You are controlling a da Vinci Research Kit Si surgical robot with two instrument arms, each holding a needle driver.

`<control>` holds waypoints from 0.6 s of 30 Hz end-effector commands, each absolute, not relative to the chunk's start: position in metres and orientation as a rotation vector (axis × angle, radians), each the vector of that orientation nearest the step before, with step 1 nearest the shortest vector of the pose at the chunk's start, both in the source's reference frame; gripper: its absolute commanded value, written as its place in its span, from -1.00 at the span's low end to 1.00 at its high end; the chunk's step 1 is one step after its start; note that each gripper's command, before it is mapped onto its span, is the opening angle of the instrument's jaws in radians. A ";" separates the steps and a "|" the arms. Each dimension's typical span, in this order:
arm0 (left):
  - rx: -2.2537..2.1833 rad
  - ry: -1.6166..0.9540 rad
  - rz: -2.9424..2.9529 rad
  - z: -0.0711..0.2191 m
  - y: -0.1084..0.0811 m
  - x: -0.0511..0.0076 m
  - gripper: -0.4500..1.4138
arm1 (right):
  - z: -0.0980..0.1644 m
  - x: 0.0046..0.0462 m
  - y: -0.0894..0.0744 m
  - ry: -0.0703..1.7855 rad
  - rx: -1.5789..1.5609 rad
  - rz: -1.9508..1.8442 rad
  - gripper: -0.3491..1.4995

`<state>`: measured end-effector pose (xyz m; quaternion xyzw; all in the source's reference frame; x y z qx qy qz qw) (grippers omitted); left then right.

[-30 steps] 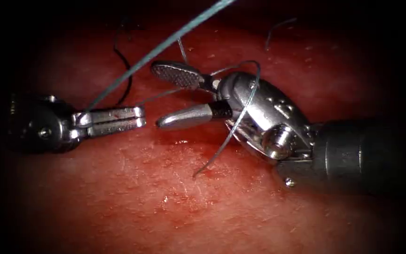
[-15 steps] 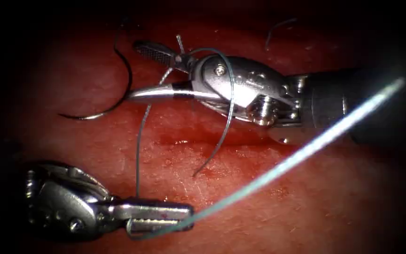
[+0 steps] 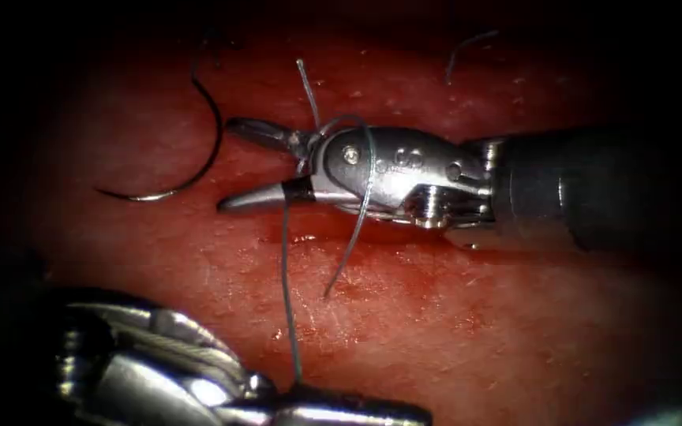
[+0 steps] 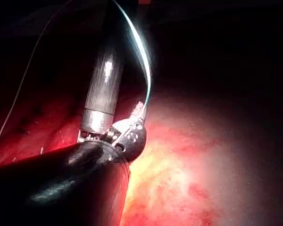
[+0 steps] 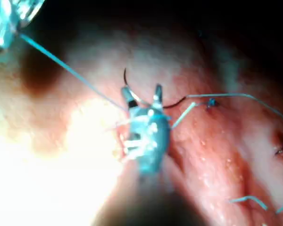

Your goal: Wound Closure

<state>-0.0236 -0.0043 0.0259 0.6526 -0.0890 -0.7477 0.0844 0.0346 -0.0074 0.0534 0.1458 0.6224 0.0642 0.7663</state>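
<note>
Left tool [image 3: 357,412] lower, thread [image 3: 286,292] taut

A surgical practice bench, seen through my endoscope

I look down on a slab of red, wet tissue [image 3: 404,347] under a tight pool of scope light; my two wristed steel tools, the right tool [image 3: 266,170] and the left tool [image 3: 341,412], work over it; a curved needle [image 3: 191,158] lies loose on the surface, thread [image 3: 286,292] runs between the tools, and cut ends of thread [image 3: 467,47] lie about.
</note>
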 end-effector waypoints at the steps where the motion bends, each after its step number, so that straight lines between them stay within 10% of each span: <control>1: 1.934 -0.284 -2.208 0.026 -0.003 -0.0240 -1.00 | 0.054 0.0348 -0.008 1.354 0.336 0.127 0.58; 18: 1.477 -0.573 -2.148 0.024 0.008 -0.0221 -1.00 | 0.053 0.0339 -0.012 1.436 0.520 0.039 0.51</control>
